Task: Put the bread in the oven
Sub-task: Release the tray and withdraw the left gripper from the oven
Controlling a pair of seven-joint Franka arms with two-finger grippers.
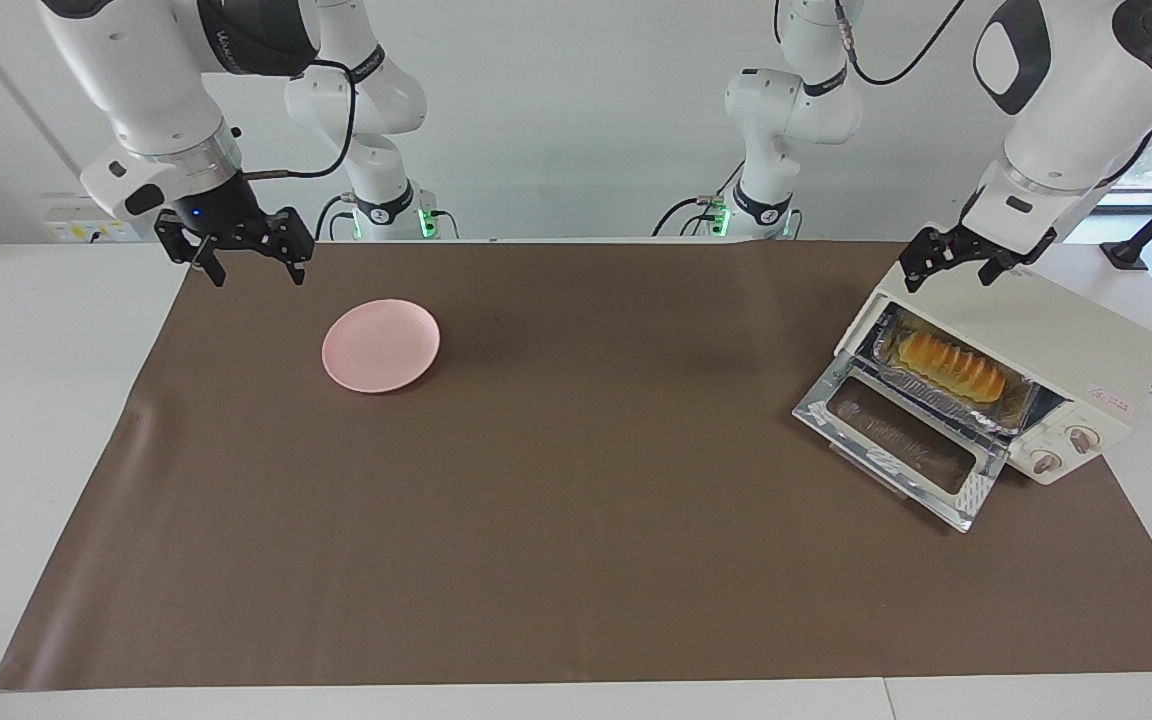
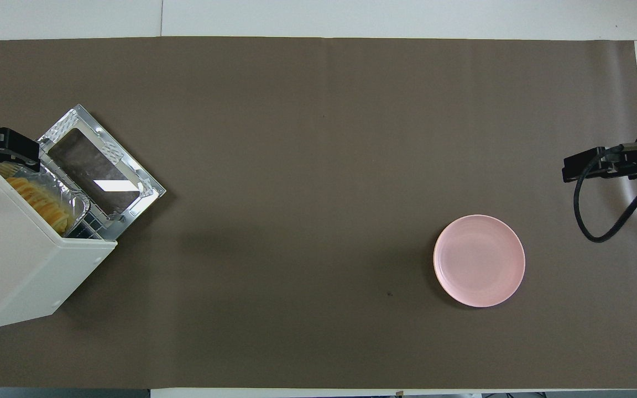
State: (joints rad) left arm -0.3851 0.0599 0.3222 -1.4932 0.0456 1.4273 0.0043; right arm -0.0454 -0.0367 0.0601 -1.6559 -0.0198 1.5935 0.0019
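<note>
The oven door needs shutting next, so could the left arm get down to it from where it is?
Probably yes. The left gripper hangs empty over the oven, with its dropped door lying flat on the mat, uncovered. The right gripper waits near the pink plate.

One camera sits high across the desk (image 1: 576, 560), facing the robots from a moderate distance. The other hangs above the robots' end, looking steeply down. Both cover the oven (image 1: 1036, 340) (image 2: 14, 260) and pink plate (image 1: 381, 345) (image 2: 479, 261).

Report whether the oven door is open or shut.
Open: the oven door lies dropped flat, with the bread visible inside on its foil tray.
</note>
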